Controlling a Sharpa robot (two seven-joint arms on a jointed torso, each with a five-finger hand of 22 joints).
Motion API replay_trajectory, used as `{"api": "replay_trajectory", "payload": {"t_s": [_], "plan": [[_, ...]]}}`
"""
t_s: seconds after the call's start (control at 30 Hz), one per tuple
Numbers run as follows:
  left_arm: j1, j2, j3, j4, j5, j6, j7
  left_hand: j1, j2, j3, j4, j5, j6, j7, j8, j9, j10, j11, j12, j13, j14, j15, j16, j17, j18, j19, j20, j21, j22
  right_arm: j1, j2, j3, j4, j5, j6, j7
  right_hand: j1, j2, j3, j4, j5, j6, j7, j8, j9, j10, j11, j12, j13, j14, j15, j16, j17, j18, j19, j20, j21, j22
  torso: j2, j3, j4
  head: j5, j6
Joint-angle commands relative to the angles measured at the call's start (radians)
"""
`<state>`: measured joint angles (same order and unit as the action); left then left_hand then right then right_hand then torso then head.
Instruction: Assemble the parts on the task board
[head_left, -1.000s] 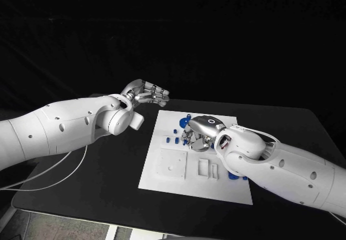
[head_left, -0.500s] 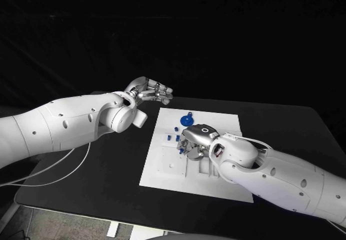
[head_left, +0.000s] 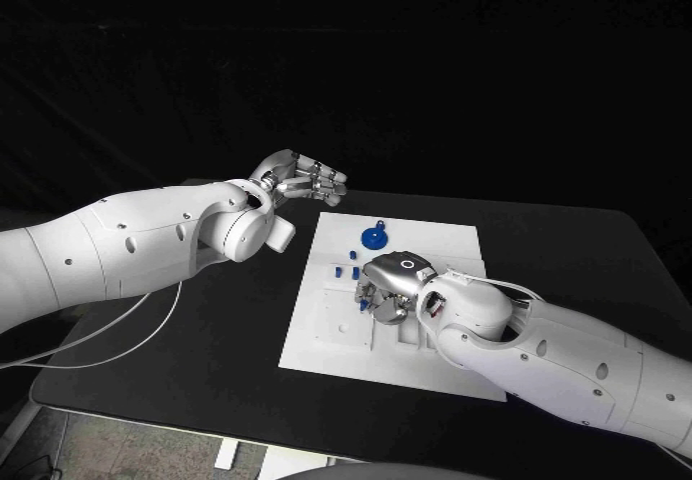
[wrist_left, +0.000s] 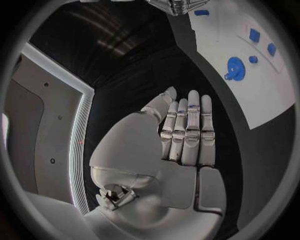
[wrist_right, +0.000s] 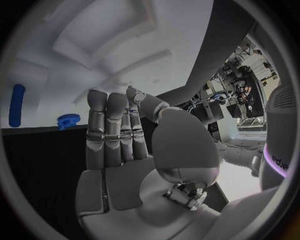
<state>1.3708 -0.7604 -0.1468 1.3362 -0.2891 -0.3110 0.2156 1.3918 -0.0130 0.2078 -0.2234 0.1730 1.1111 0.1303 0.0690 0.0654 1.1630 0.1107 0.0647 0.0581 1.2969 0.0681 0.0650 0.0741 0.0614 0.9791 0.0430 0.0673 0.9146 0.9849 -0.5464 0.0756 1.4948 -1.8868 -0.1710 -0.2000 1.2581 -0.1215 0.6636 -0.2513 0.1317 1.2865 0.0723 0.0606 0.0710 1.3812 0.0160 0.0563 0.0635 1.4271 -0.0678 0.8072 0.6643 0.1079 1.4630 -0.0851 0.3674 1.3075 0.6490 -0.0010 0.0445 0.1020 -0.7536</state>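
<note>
Matte black table (head_left: 188, 340) carries the task board (head_left: 325, 355), a flat white rectangular plate with shallow moulded recesses and raised blocks on its near half. Small glossy blue parts sit on it: a round disc-shaped part (head_left: 374, 238) with a little knob toward the far end, and a few short blue pegs (head_left: 340, 271) just left of the right robot hand (head_left: 387, 290). In the right wrist view a long blue peg (wrist_right: 17, 105) and a toothed blue gear (wrist_right: 69, 120) lie on the white surface close to that hand's fingertips (wrist_right: 112, 102).

Both robot hands are of segmented silver metal on smooth white arm shells. The right robot hand is down over the middle of the board, palm toward it; its fingers are curled closed around a small blue peg. The left robot hand (head_left: 299, 181) is raised beyond the board's far left corner, well apart from the parts, fingers (wrist_left: 187, 120) extended together and holding nothing.

Compared with half a second ago, the right robot hand has slid slightly nearer along the board, toward the recessed blocks, leaving the round blue part more exposed. The left robot hand has barely shifted. The other blue pegs and the board lie where they did.
</note>
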Motion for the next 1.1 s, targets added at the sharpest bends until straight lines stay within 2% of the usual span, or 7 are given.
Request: {"api": "replay_trajectory", "payload": {"t_s": [0.03, 0.83, 1.1], "plan": [[0.001, 0.0, 0.001, 0.003, 0.007, 0.008, 0.004, -0.003, -0.002, -0.004, 0.004, 0.004, -0.006, 0.001, -0.003, -0.001, -0.008, 0.002, -0.005, -0.001, -0.008, 0.0, -0.003, -0.001, -0.007, 0.004, 0.005, 0.001, -0.001, -0.002, -0.001, -0.001, 0.003, -0.028, 0.019, -0.001, -0.006, 0.007, -0.002, -0.006, 0.003, 0.005, 0.001, 0.003, 0.001, 0.002, 0.002, 0.004, 0.0, 0.005, -0.003, -0.004, 0.0, 0.019, 0.04, -0.006, 0.004, 0.031, -0.001, 0.0001, 0.0012, -0.002, -0.002], [0.001, -0.006, 0.001, 0.005, 0.007, 0.014, 0.002, -0.005, -0.003, -0.005, 0.006, 0.004, -0.007, 0.001, -0.003, -0.001, -0.009, 0.002, -0.005, -0.001, -0.009, 0.001, -0.003, 0.0, -0.007, 0.004, 0.006, 0.001, -0.008, -0.01, 0.011, -0.007, -0.017, -0.073, 0.017, -0.003, -0.007, 0.009, -0.003, -0.009, 0.005, 0.005, 0.0, 0.003, 0.001, 0.002, 0.002, 0.004, 0.0, 0.005, -0.003, -0.003, 0.001, 0.019, 0.04, -0.006, 0.006, 0.032, -0.001, -0.0011, 0.001, -0.002, -0.005], [0.001, -0.006, 0.001, 0.005, 0.007, 0.017, 0.0, -0.005, -0.003, -0.005, 0.008, 0.003, -0.008, 0.001, -0.003, -0.001, -0.01, 0.003, -0.005, -0.001, -0.01, 0.001, -0.003, 0.0, -0.006, 0.006, 0.006, 0.001, -0.016, -0.015, 0.021, -0.016, -0.026, -0.107, 0.017, -0.004, -0.007, 0.009, -0.002, -0.01, 0.003, 0.006, 0.0, 0.004, 0.001, 0.003, 0.002, 0.004, 0.0, 0.005, -0.003, -0.003, 0.001, 0.019, 0.04, -0.006, 0.008, 0.032, -0.001, -0.0003, 0.0015, -0.001, -0.006]]}}
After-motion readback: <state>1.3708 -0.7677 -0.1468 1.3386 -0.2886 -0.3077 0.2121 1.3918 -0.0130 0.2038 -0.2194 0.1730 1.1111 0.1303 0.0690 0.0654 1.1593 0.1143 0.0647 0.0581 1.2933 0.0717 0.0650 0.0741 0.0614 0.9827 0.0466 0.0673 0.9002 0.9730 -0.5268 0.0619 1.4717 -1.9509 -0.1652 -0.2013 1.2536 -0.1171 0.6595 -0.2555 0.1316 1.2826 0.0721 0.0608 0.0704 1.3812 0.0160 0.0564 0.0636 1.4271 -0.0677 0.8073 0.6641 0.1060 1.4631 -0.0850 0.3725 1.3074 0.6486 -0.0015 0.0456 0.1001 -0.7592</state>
